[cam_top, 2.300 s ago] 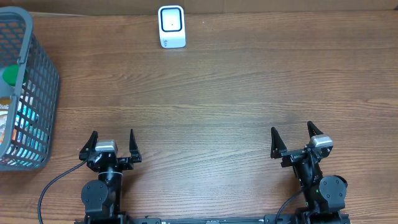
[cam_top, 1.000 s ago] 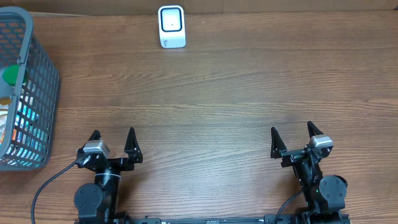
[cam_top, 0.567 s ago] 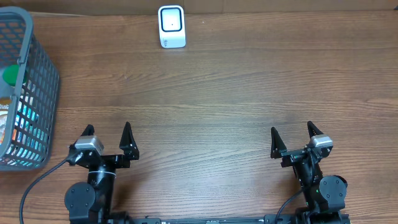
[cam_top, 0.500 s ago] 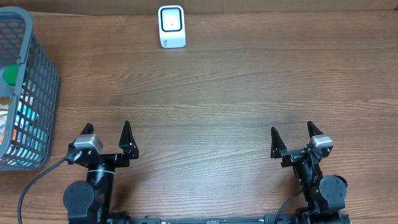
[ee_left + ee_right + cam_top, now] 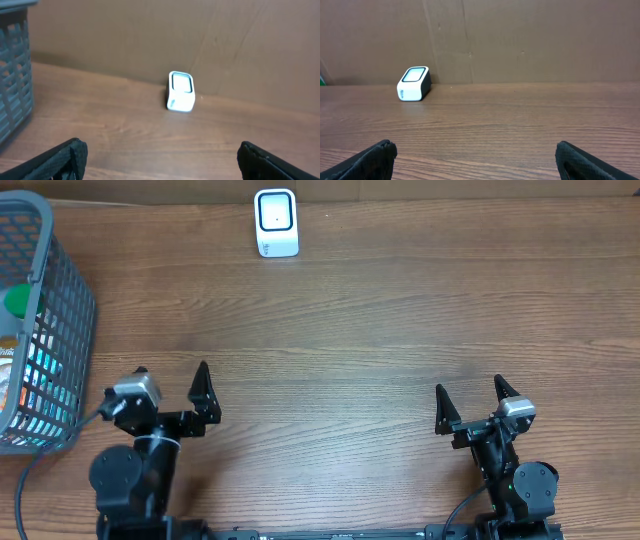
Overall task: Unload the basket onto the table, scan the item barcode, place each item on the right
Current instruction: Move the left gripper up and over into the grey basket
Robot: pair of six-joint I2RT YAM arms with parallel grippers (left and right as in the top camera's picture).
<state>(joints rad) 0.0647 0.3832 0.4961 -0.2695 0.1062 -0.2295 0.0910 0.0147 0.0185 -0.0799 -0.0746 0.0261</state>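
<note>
Both arms are held raised at the near bench (image 5: 350,330) edge. The left tool (image 5: 170,375) is spread and empty, turned slightly away from the basket (image 5: 62,265) holding packaged items (image 5: 40,375). The right tool (image 5: 469,385) is spread and empty, pointing straight ahead. The barcode scanner (image 5: 276,222) stands at the far edge.

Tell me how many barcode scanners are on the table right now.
1. The white scanner stands at the table's far edge, left of centre. The grey basket's contents are partly hidden.

Count: one white scanner (image 5: 276,222), one grey mesh basket (image 5: 62,298), one wooden table (image 5: 350,330). Two arms' ends: left gripper (image 5: 171,370), right gripper (image 5: 469,385). Goods in the basket overlap behind the mesh; one green item (image 5: 17,300) is distinct, total unclear.
</note>
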